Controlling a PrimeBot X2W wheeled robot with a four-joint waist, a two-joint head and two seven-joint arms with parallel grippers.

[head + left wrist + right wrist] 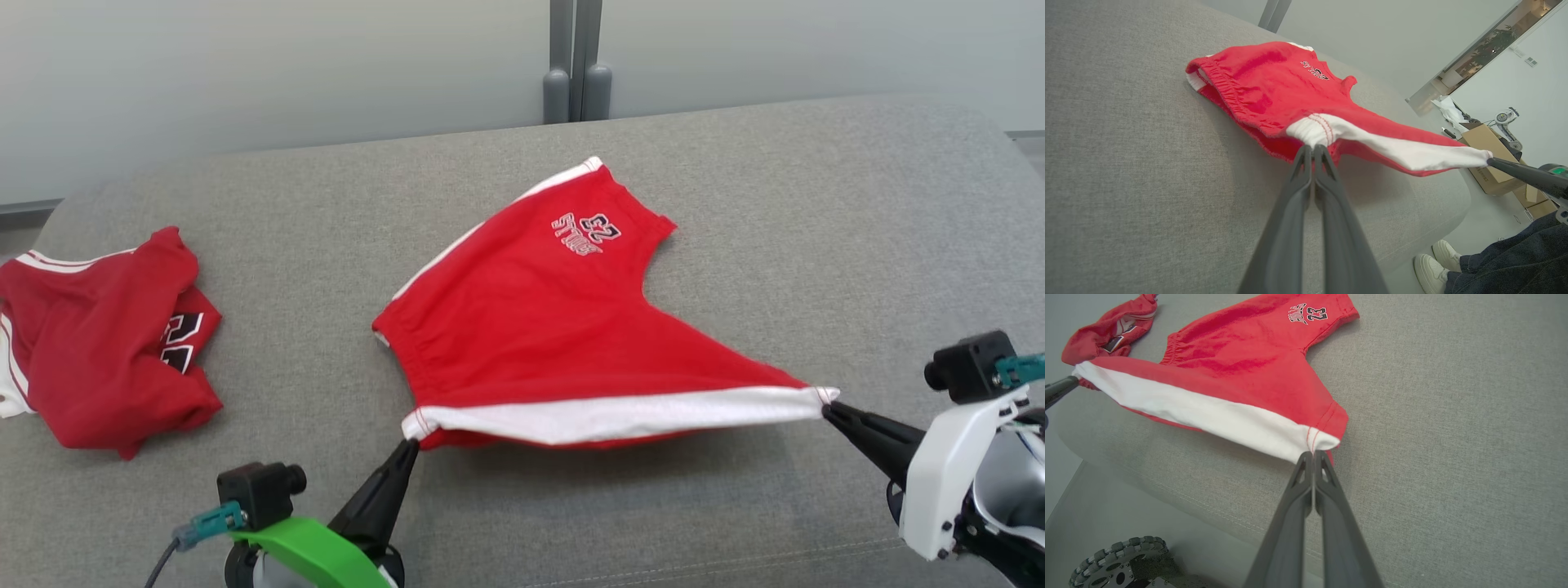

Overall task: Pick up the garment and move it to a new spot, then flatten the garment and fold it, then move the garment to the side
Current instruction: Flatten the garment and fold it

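You have the red shorts (539, 327) lying mid-surface on the grey sofa (735, 204), the white side stripe stretched between both grippers. The left gripper (411, 445) is pinched shut on the waistband corner and the right gripper (827, 407) on the hem corner. A second red garment (98, 343) lies crumpled well to the left. The contents of the cardboard box (1484, 141) on the floor are not discernible.

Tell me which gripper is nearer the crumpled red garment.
Left. The left gripper pinches a corner of the red shorts, right of the crumpled garment; the right gripper pinches their other corner, much farther right.
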